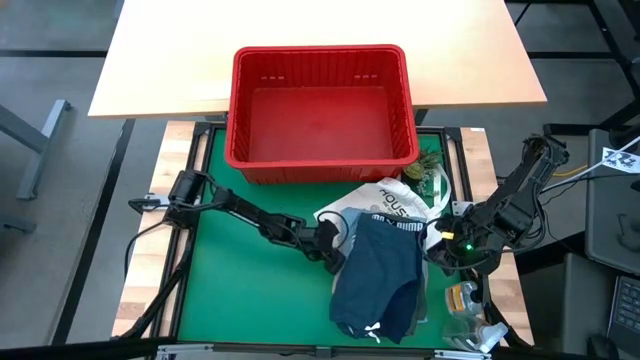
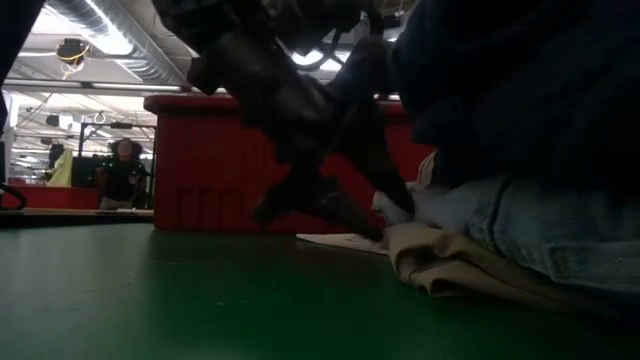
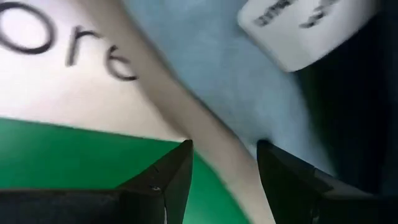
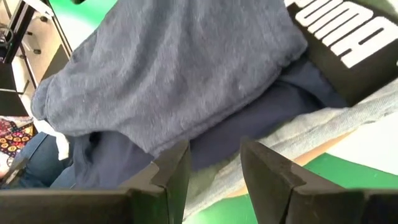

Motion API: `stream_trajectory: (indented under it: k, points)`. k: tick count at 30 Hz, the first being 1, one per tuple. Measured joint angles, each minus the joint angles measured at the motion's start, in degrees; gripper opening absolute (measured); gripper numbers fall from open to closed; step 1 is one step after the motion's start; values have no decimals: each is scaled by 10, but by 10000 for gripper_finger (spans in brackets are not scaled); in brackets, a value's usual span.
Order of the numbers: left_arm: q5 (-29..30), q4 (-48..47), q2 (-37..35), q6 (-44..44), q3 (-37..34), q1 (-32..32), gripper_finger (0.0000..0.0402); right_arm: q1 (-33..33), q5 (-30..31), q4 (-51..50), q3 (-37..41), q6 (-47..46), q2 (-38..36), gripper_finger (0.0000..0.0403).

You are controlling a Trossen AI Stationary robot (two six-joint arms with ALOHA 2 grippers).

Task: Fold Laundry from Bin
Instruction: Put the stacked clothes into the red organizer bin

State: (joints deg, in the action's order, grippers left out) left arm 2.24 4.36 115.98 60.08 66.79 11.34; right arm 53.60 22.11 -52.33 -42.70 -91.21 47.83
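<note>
Several garments lie heaped on the green mat (image 1: 250, 290), all crowded toward its right half, while the red bin (image 1: 320, 105) stands emptied at the far edge. Biggest worry, as I judge it: the pile is layered, navy shorts (image 1: 378, 275) on top, a white printed tote bag (image 1: 385, 200) and a beige garment (image 2: 470, 270) beneath, so any pull may drag more than one piece. The beige cloth runs between the left gripper's (image 1: 333, 250) parted fingers; the tote and a light blue garment (image 3: 236, 81) lie just beyond, and closing here could pinch either along with it. The right gripper (image 1: 445, 245) sits at the pile's opposite side, fingers apart with nothing clamped; blue-grey fabric (image 4: 180, 68) and navy cloth lie just ahead of it. Spreading room is ample to the left of the pile, but the right side is tight, with small clutter (image 1: 465, 310) just beside the mat's right edge where cloth could snag or slide off.
</note>
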Motion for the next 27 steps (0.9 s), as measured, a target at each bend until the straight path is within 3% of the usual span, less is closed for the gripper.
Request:
stream_trajectory:
  k: [5, 15, 20, 27]
  points:
    - [21, 22, 3, 11, 0, 7, 174, 0, 14, -1, 0, 1, 0, 143]
    - [7, 20, 23, 74, 2, 16, 174, 0, 15, -1, 0, 2, 0, 143]
    - [3, 97, 44, 74, 1, 19, 173, 0, 30, -1, 0, 4, 0, 143]
    - [-5, 119, 46, 57, 2, 14, 126, 0, 54, -1, 0, 4, 0, 143]
